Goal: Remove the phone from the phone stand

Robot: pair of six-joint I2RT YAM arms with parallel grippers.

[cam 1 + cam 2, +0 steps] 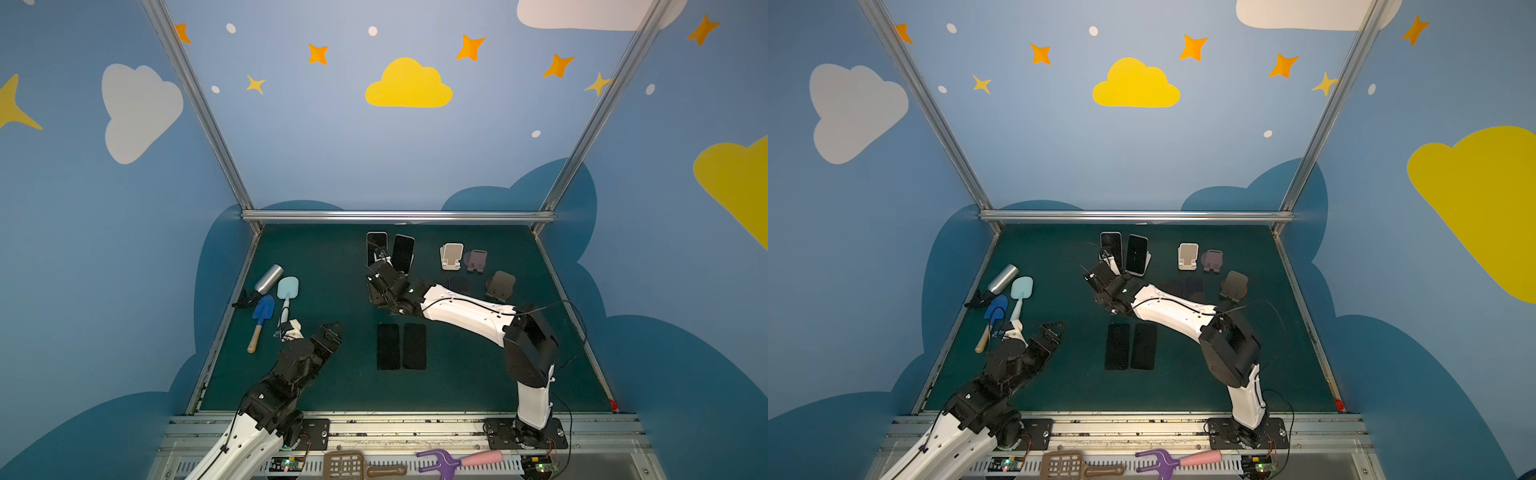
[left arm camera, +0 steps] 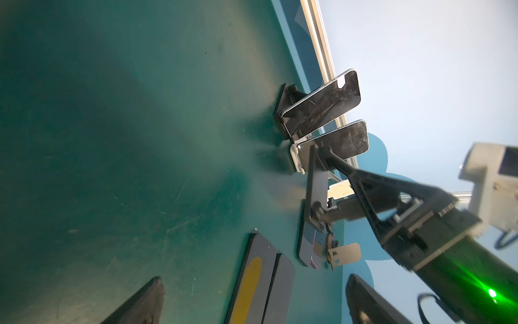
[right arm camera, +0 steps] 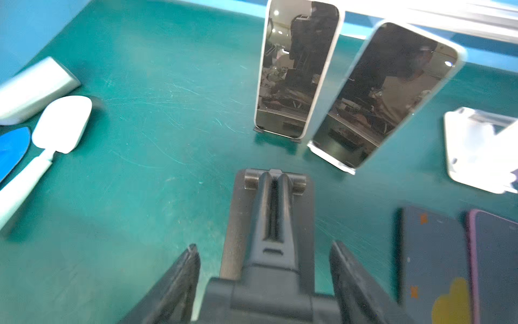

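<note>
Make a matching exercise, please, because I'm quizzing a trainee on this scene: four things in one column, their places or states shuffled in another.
1 silver bottle
2 brown stand
3 purple rake
4 black phones

A empty, near the right edge of the mat
B flat, side by side, mid-mat
C on its side, by the left edge
D off the mat, on the front rail

Pairs: 1-C, 2-A, 3-D, 4-B

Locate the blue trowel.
In a top view the blue trowel lies on the left of the mat, beside the pale spatula, blade by the silver bottle.
</note>
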